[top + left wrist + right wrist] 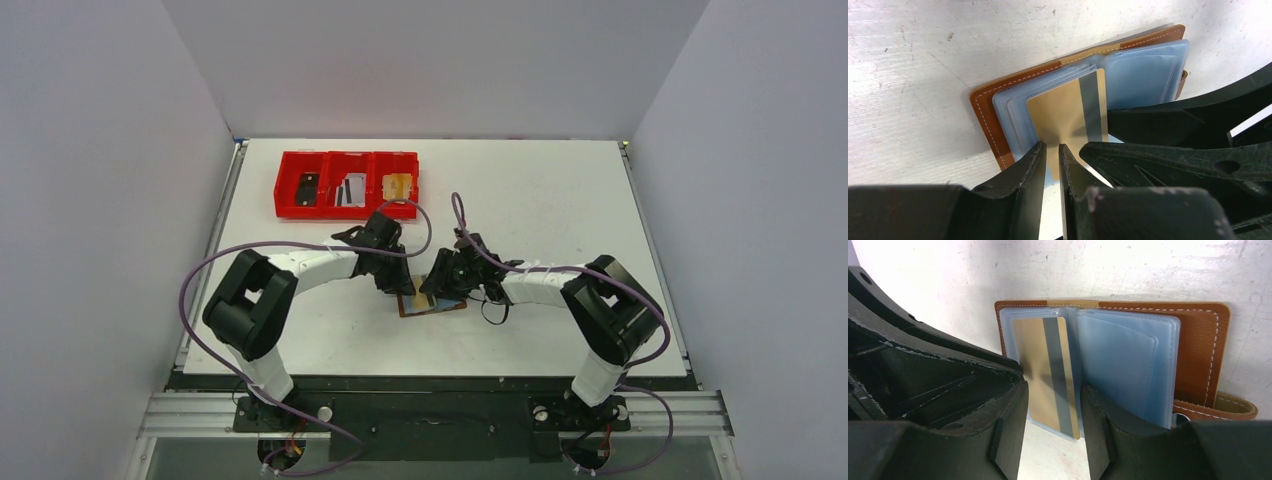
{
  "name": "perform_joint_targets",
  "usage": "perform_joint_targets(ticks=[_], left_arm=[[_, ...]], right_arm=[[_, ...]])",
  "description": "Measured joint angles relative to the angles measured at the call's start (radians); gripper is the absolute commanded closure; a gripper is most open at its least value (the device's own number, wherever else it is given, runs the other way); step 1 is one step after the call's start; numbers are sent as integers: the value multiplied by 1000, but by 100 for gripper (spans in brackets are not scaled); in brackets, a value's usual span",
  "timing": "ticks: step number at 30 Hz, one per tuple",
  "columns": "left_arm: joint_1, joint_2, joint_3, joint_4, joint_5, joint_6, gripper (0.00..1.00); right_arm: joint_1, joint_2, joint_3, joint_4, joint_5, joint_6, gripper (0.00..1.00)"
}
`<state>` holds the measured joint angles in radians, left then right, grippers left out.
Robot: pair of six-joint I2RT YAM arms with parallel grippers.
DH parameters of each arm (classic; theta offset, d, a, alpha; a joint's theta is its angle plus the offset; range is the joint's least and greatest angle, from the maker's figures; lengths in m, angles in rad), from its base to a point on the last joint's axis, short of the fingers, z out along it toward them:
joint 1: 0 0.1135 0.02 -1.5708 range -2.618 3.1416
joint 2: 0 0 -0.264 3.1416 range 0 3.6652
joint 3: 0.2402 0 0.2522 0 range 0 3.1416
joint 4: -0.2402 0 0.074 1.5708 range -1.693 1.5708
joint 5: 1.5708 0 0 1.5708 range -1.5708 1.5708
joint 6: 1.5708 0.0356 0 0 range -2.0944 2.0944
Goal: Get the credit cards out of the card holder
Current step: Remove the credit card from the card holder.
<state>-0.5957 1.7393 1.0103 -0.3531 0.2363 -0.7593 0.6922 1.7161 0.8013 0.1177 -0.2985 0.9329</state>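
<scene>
One gold card (1064, 112) — at left pincer's fingertips.

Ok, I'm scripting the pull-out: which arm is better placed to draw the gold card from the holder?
Left. The left gripper, nearly closed, sits at the protruding edge of the gold card. The right gripper stands open astride that card, apparently steadying the card holder.
</scene>
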Motion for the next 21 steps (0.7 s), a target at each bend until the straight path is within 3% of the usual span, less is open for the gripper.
perform_joint_targets(ticks=[21], left_arm=[[-12,31,24,9,3,-16,90]], right_arm=[[-80,10,-138,261,-128,108,64]])
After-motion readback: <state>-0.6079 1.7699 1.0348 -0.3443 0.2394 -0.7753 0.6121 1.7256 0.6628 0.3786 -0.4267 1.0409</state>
